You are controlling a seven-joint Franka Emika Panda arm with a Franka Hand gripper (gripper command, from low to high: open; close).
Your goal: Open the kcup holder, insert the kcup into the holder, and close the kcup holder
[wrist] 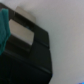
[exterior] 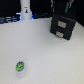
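Wrist view crops the kcup holder [wrist: 25, 55] (blurred).

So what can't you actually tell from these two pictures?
- End effector: open or shut unclear. In the exterior view it is a dark blur above the holder; the wrist view shows a teal fingertip at the left edge.
- Holder's pod slots: hidden inside the black box in both views.
- Kcup: top pattern too small and blurred; absent from the wrist view.

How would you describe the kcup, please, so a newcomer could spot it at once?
Start from the white tabletop in the exterior view, then look to its near part, far from the black boxy kcup holder. The small round white kcup lies there alone; its green-and-blue patterned top distinguishes it.
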